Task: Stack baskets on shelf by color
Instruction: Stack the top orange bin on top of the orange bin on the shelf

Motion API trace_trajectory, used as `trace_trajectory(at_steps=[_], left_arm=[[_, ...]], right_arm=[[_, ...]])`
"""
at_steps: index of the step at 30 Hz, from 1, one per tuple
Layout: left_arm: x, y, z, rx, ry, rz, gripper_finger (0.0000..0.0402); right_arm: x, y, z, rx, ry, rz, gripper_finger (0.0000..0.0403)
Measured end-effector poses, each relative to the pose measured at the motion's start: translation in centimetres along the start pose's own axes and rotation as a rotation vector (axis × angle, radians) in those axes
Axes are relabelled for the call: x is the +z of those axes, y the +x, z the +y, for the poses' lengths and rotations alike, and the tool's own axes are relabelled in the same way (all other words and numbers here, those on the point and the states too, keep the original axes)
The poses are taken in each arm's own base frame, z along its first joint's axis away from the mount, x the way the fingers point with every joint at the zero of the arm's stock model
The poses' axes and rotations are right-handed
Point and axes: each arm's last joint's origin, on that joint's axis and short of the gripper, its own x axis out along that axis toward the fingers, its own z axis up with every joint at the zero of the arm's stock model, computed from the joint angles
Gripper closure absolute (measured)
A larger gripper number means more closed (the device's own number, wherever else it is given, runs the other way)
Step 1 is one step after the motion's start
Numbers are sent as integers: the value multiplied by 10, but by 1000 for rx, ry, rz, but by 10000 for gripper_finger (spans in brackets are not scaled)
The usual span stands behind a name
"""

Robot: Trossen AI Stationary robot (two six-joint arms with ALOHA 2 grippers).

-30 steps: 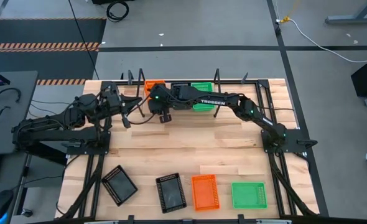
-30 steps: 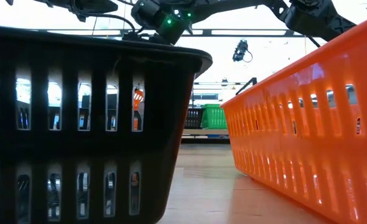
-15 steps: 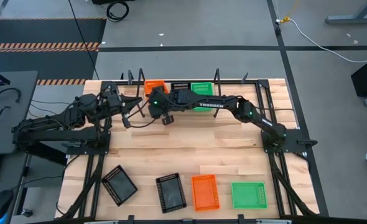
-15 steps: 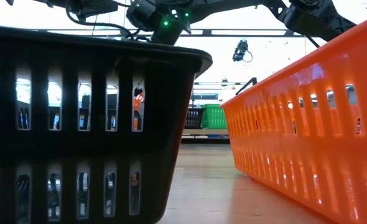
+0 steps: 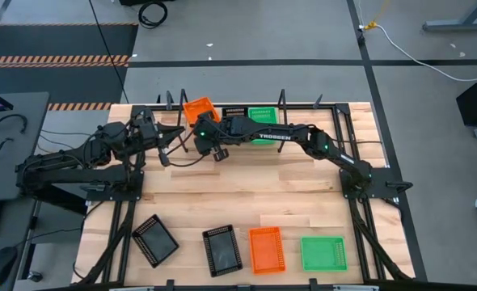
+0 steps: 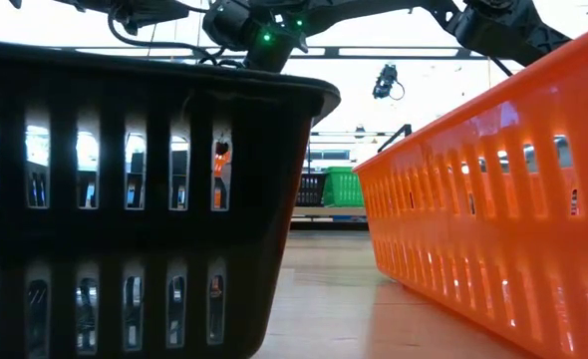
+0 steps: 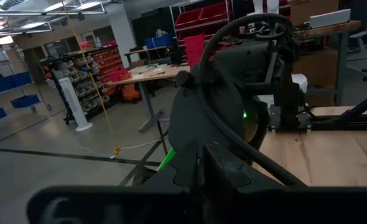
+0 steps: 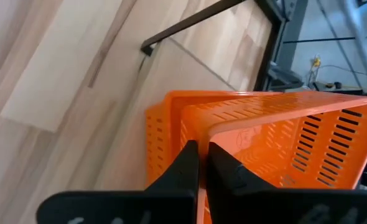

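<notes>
The right gripper (image 5: pixel 204 129) is up at the shelf (image 5: pixel 303 109) along the table's far edge, fingers (image 8: pixel 185 165) pinched on the rim of an orange basket (image 5: pixel 196 108), which sits tilted and skewed over the shelf's left slot. In the right wrist view that basket (image 8: pixel 277 140) looks to be nesting into a second orange one beneath it, though the angle makes that hard to confirm. To seat it well, the arm should square the basket to the one below, level it, lower until the rims meet, and only then let go. The black basket on the shelf (image 5: pixel 234 112) and the green basket on the shelf (image 5: pixel 262 115) sit alongside to the right.

Against half a second ago, the orange basket has swung out of line and lifted at its far-left corner; the arm has barely shifted.

The left gripper (image 5: pixel 167 139) waits just left of the action; its claw is shut. Four baskets lie at the near edge.
</notes>
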Motion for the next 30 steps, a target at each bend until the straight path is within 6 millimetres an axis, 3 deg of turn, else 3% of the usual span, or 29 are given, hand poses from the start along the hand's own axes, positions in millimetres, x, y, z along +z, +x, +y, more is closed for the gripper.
trace_trajectory(at_steps=[8,20,26,30], left_arm=[[0,0,0,1,1,-2,378],[0,0,0,0,1,-2,369],[0,0,0,0,-1,2,376],[-1,0,0,-3,0,7,371]], right_arm=[[-2,0,3,37,-14,13,384],[6,-1,-3,-23,38,-63,245],[6,-5,-6,-66,142,-50,221],[-1,-5,-1,13,199,4,222]])
